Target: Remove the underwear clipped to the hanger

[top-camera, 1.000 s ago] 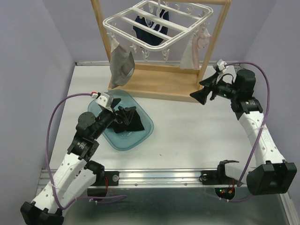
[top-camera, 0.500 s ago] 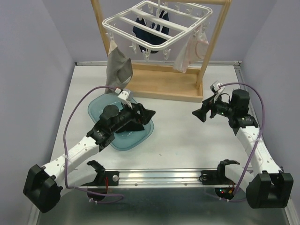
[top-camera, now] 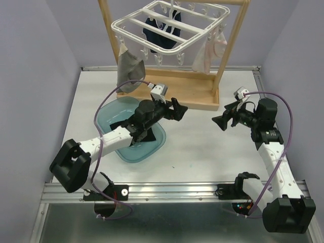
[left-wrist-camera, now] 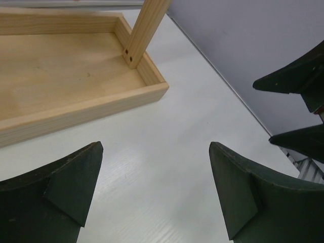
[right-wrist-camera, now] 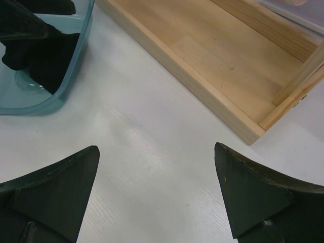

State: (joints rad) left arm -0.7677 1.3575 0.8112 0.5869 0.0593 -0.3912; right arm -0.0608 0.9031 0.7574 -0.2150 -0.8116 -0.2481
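Observation:
The white hanger (top-camera: 167,25) hangs from the wooden stand at the back. Clipped to it are a grey underwear piece (top-camera: 129,68), a navy one (top-camera: 151,31) and a pale pink one (top-camera: 207,54). A black underwear piece (right-wrist-camera: 45,61) lies in the teal tray (top-camera: 112,115). My left gripper (top-camera: 179,109) (left-wrist-camera: 156,147) is open and empty over the bare table, just in front of the stand's base. My right gripper (top-camera: 220,121) (right-wrist-camera: 156,148) is open and empty too. It faces left, well above the table to the right of the left gripper.
The wooden stand's base (top-camera: 187,93) (left-wrist-camera: 66,71) (right-wrist-camera: 228,55) is a shallow box with an upright post (top-camera: 227,50) at its right end. The right gripper's fingers (left-wrist-camera: 298,83) show at the right edge of the left wrist view. Purple walls close in on three sides.
My left arm has swung from over the tray to the right and further back, stretching out toward the stand's base. My right gripper has drawn back from the stand toward the near side.

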